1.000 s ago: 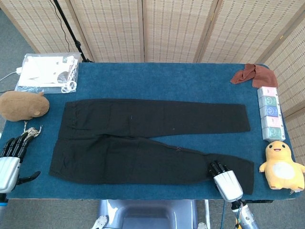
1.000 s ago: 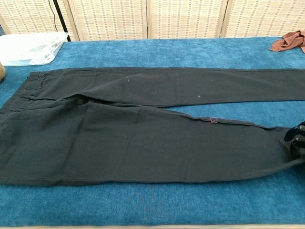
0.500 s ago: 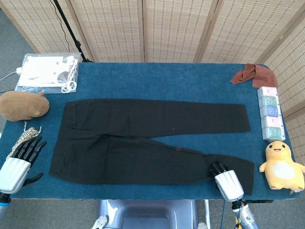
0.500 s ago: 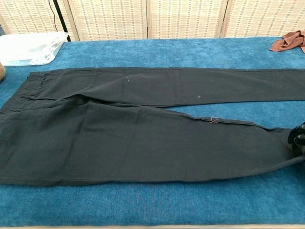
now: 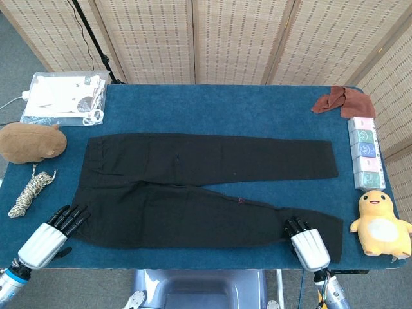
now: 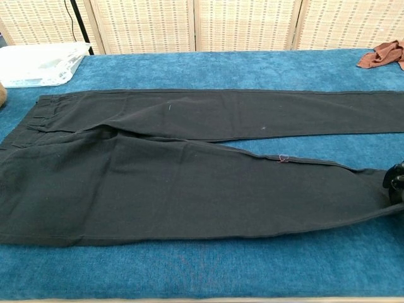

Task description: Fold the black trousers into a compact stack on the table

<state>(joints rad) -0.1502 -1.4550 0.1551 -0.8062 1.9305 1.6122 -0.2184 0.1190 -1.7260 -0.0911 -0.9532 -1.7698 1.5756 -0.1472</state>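
The trousers (image 5: pixel 199 190) lie spread flat across the table (image 5: pixel 219 106). The right hand (image 5: pixel 304 241) rests its fingertips on the near leg's cuff – whether it pinches cloth cannot be told. Only the head view shows the left hand (image 5: pixel 53 233), fingers spread and empty, by the waist corner.

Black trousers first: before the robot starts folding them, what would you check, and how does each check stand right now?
1. Black trousers lie spread flat on the blue table: ok.
2. Left hand at the waist corner, fingers apart, holding nothing: ok.
3. Right hand touching the near leg's cuff end: ok; a real grip on the cloth: cannot tell.
4. Far leg free of the rust-brown cloth: ok.
5. Coiled rope lies apart from the left hand: ok.
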